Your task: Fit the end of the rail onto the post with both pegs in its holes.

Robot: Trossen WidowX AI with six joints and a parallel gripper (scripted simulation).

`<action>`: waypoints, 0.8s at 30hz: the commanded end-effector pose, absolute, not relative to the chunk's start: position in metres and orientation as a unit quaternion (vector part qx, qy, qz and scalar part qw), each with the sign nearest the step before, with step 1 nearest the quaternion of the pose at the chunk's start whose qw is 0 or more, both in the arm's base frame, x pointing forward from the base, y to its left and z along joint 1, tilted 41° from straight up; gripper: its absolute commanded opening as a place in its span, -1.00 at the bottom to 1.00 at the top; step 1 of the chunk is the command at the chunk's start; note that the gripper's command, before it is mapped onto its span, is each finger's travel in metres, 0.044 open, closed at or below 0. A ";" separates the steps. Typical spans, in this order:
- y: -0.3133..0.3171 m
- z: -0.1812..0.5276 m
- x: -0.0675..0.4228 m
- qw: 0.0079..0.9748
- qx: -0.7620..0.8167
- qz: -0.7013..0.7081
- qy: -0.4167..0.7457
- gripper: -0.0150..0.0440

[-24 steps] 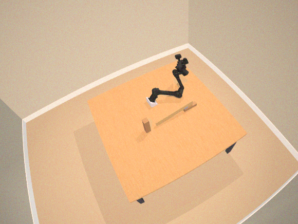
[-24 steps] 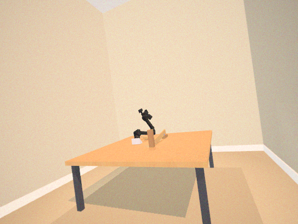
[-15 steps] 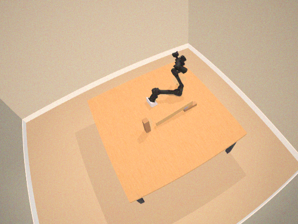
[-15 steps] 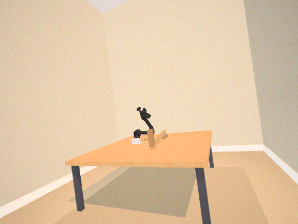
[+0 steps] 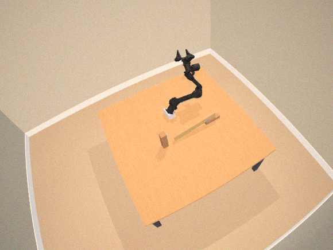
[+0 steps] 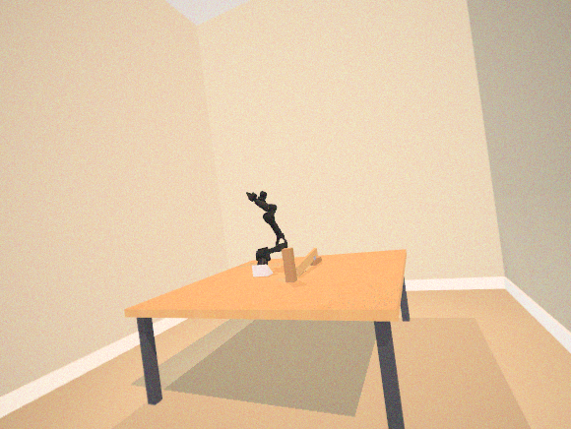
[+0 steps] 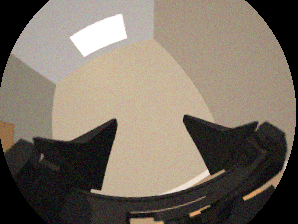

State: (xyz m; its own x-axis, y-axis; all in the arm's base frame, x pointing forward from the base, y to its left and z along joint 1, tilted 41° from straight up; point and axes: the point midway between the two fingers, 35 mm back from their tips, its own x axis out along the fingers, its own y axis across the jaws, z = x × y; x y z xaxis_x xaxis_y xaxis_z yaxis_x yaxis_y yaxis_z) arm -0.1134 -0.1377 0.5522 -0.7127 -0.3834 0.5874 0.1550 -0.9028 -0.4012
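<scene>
The long thin wooden rail (image 5: 190,129) (image 6: 307,262) slants up from its near end, low at the table, to its far end at the low footboard block (image 5: 213,120) (image 6: 316,261). The short wooden post (image 5: 163,140) (image 6: 289,266) stands upright, a small gap from the rail's near end. The pegs and the holes are too small to make out or hidden. My gripper (image 5: 182,51) (image 7: 151,119) is wide open and empty, raised high above the back of the table and far from the rail. It also shows small in the exterior view (image 6: 248,195).
The arm's white base (image 5: 170,114) (image 6: 262,271) stands on the table (image 5: 161,186) (image 6: 236,297), behind the post and beside the rail. The wrist view shows mostly walls and a bright ceiling panel (image 7: 100,35). The post stands nearer the table's left edge in the top view.
</scene>
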 end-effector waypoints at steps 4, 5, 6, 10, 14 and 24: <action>-0.236 0.523 -0.070 0.282 -0.399 -0.819 0.301 1.00; -0.248 0.516 -0.061 0.301 -0.406 -0.801 0.319 1.00; -0.260 0.509 -0.052 0.320 -0.414 -0.783 0.336 1.00; -0.305 0.476 -0.011 0.394 -0.447 -0.695 0.402 1.00; -0.338 0.436 0.037 0.462 -0.480 -0.592 0.454 1.00; -0.357 0.318 0.160 0.594 -0.543 -0.288 0.520 1.00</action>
State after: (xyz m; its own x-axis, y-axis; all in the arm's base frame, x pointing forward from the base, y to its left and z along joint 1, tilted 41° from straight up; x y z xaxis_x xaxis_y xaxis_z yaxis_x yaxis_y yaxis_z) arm 0.1234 -0.3614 0.3508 0.1809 -0.9676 -0.1759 -0.1092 0.1580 -0.9814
